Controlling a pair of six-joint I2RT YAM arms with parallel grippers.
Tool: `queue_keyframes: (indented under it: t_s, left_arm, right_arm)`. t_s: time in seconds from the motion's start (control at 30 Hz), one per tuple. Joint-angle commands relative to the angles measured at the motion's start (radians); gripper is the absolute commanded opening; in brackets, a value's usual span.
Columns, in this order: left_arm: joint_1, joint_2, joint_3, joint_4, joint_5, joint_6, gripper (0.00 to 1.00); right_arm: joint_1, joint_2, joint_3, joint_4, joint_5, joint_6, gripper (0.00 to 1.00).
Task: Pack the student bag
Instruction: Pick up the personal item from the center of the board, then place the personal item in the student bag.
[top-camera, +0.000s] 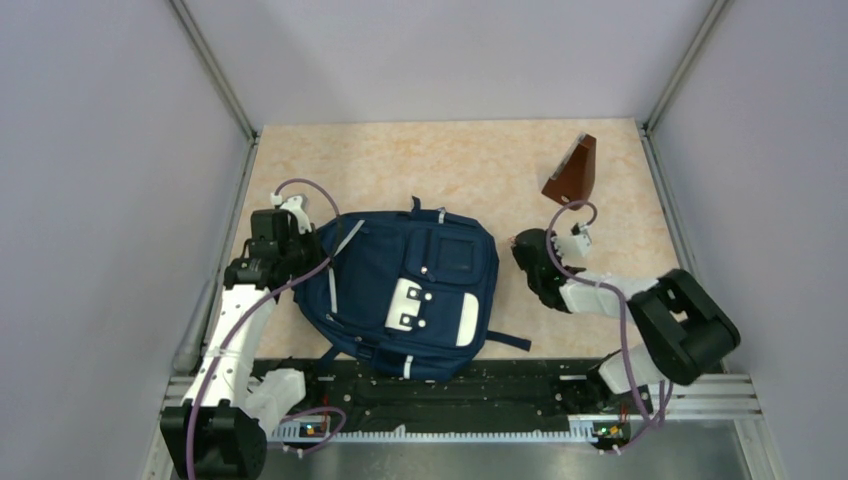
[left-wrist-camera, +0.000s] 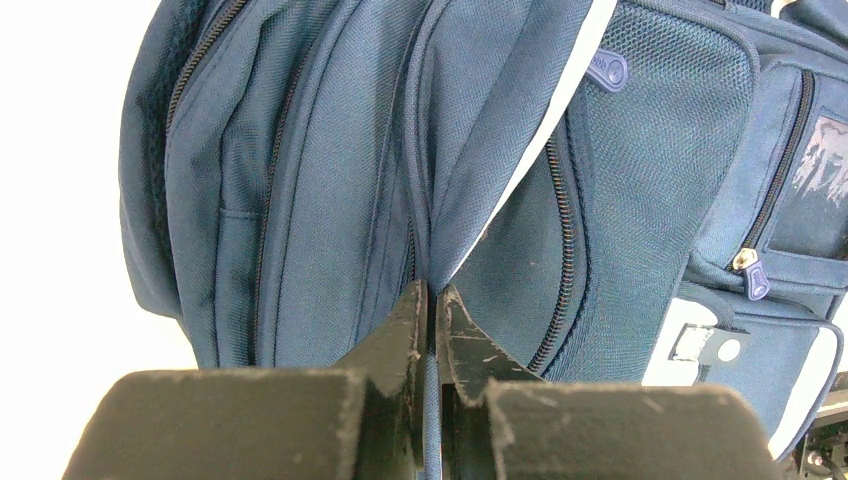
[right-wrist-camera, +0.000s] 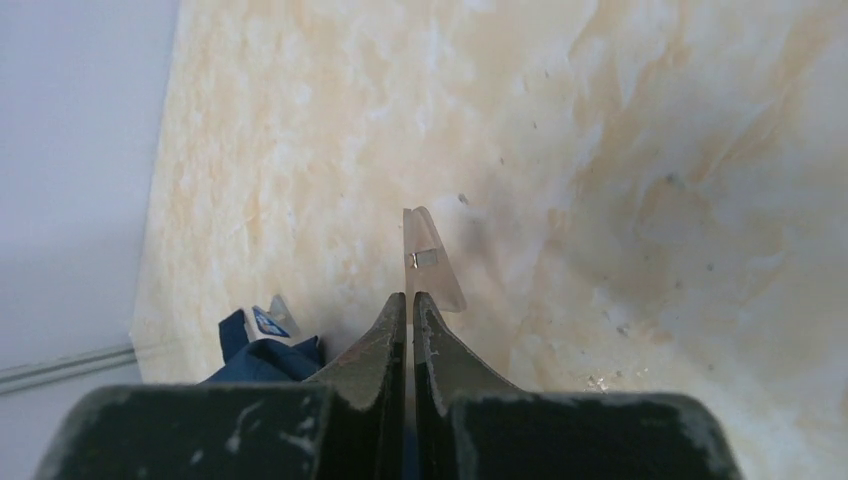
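Top external shows the student bag lying flat, front up, mid-table by the near edge: navy, with white pocket patches and grey-white stripes. Left gripper is pinched tight on a fabric seam at its left side. Right gripper, just off the bag's right side, is closed on a thin clear strip; a brown wedge stands farther back.

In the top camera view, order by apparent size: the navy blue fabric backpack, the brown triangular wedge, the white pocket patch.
1. Navy blue fabric backpack, by far the largest.
2. Brown triangular wedge and white pocket patch: near alike in this view, too close to rank.
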Motion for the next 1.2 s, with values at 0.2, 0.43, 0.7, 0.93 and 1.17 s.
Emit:
queue_keyframes:
  t_s: [0.2, 0.43, 0.7, 0.93, 1.17]
  left_arm:
    - [0.002, -0.021, -0.001, 0.045, 0.051, 0.021, 0.00]
    - [0.002, -0.036, -0.013, 0.071, 0.151, -0.011, 0.00]
    - [-0.214, -0.043, -0.063, 0.178, 0.124, -0.157, 0.00]
    - [-0.385, -0.009, -0.113, 0.320, 0.064, -0.295, 0.00]
    - [-0.414, -0.041, -0.155, 0.334, -0.049, -0.309, 0.00]
  right_arm:
    - [0.010, -0.394, -0.098, 0.118, 0.040, -0.687, 0.00]
    - [0.012, -0.491, -0.016, 0.071, -0.311, -0.969, 0.00]
    - [0.118, -0.437, 0.116, 0.075, -0.596, -1.094, 0.00]
    - [0.285, -0.326, 0.241, 0.053, -0.696, -1.191, 0.00]
    - [0.386, -0.188, 0.342, 0.042, -0.728, -1.224, 0.00]
